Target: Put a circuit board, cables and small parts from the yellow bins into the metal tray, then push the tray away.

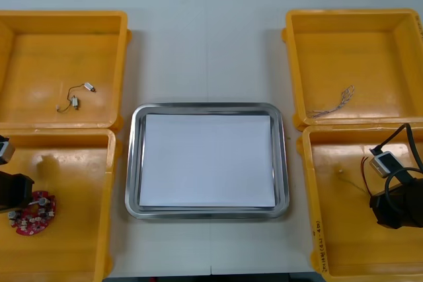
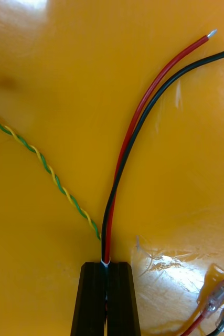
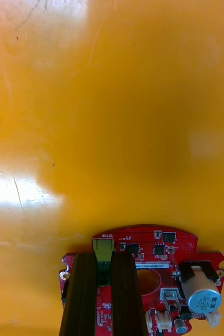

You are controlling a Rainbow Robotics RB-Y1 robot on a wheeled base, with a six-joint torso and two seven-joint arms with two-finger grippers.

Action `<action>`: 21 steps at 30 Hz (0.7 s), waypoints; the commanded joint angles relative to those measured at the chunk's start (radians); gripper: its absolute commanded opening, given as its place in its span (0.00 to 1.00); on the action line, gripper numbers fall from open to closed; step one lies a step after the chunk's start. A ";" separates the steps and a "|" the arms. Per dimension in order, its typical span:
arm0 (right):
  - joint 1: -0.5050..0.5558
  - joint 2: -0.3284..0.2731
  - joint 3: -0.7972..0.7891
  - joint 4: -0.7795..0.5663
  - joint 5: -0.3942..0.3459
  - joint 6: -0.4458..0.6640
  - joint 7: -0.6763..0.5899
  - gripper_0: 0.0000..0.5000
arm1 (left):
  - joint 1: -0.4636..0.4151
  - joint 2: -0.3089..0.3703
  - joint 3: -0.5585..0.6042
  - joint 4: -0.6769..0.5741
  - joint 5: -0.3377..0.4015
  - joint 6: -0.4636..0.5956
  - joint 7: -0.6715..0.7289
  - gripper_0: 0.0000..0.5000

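Note:
My left gripper (image 1: 13, 191) is low in the near left yellow bin (image 1: 79, 229), at the edge of a round red circuit board (image 1: 34, 214). In the left wrist view the gripper (image 3: 104, 257) is shut on the circuit board (image 3: 159, 252), its fingers (image 3: 83, 294) clamping a green block at the board's rim. My right gripper (image 1: 395, 208) is down in the near right yellow bin (image 1: 344, 242). The right wrist view shows this gripper (image 2: 106, 265) shut on a red and black cable (image 2: 130, 142) that fans out ahead of the fingertips.
The metal tray (image 1: 133, 163), white inside, lies between the bins. A green and yellow twisted cable (image 2: 43, 163) lies beside the held one. Small metal parts (image 1: 79, 97) sit in the far left bin. A thin cable (image 1: 334, 102) rests in the far right bin.

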 commanded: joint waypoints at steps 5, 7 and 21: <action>-0.050 0.010 -0.041 0.000 -0.100 0.093 0.003 0.00 | 0.031 0.043 0.004 -0.050 0.007 -0.012 -0.071 0.00; -0.067 0.010 -0.061 -0.021 -0.097 0.135 -0.005 0.00 | 0.031 0.041 0.015 -0.071 0.009 -0.006 -0.066 0.00; -0.159 -0.032 -0.105 -0.235 -0.128 0.385 -0.326 0.00 | 0.026 0.043 0.182 -0.275 0.062 0.181 -0.057 0.00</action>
